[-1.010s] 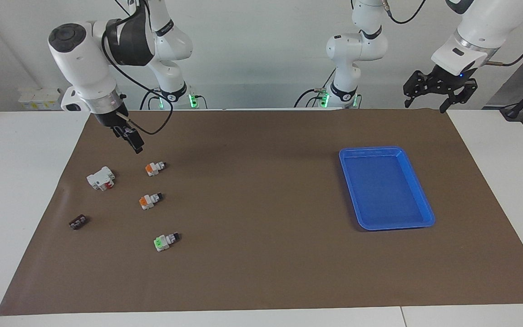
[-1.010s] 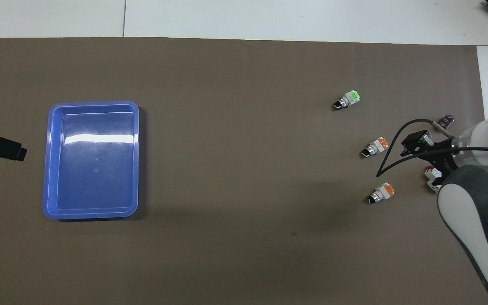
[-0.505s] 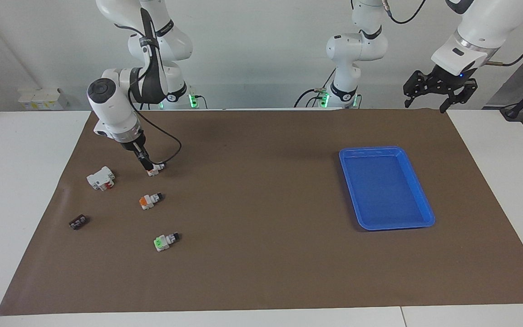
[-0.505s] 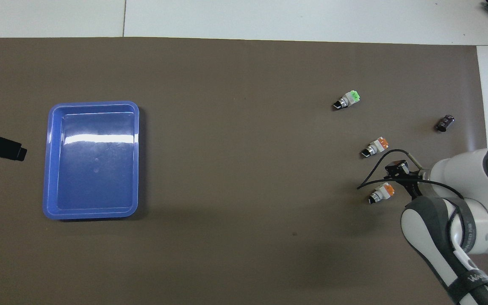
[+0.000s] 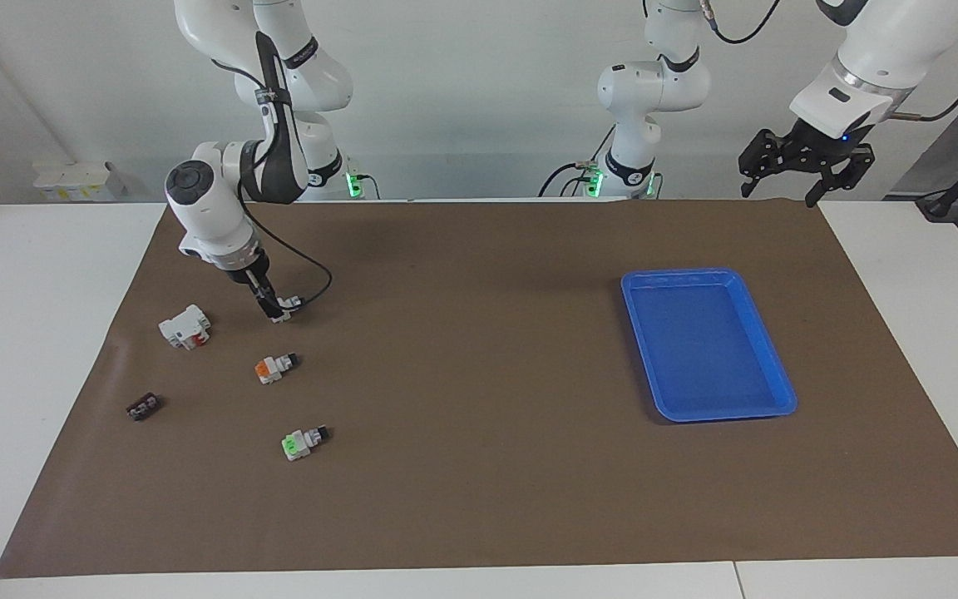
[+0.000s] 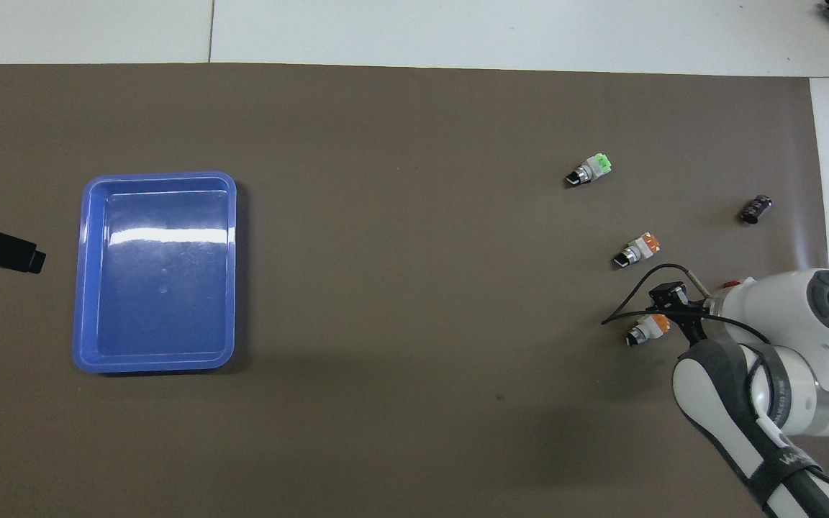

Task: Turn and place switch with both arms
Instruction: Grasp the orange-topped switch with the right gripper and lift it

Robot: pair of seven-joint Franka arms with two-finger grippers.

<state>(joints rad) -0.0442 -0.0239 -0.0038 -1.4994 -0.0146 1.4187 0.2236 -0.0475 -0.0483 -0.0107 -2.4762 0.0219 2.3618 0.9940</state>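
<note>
The right arm [image 5: 221, 208] bends down in the upper left of the facing view. Its right gripper [image 5: 274, 312] is low over the brown mat [image 5: 479, 374], right at a switch [image 5: 288, 302]. This switch lies on the mat and is partly hidden by the black jaws. A bit of white shows in the facing view, and an orange end shows in the overhead view. The jaws are spread wide, with their tips down at the switch. I cannot tell if they touch it.

Two more switches lie lower in the facing view. One has an orange cap [image 5: 274, 367], and below it is one with a green cap [image 5: 303, 441]. All three lie apart from each other in a slanted row.

A bigger white block [image 5: 185, 326] with a red part sits further to the left in that view. A small black piece [image 5: 142, 407] lies below that block, near the mat's left edge.

The left arm [image 5: 870, 66] waits in the upper right of the facing view. Its left gripper [image 5: 787, 179] hangs high over the top right corner of the mat, jaws spread and holding nothing.

A blue tray [image 5: 708, 274] sits on the mat in the right half of the facing view, well apart from the switches. The mat covers most of the white tabletop [image 5: 30, 333].
</note>
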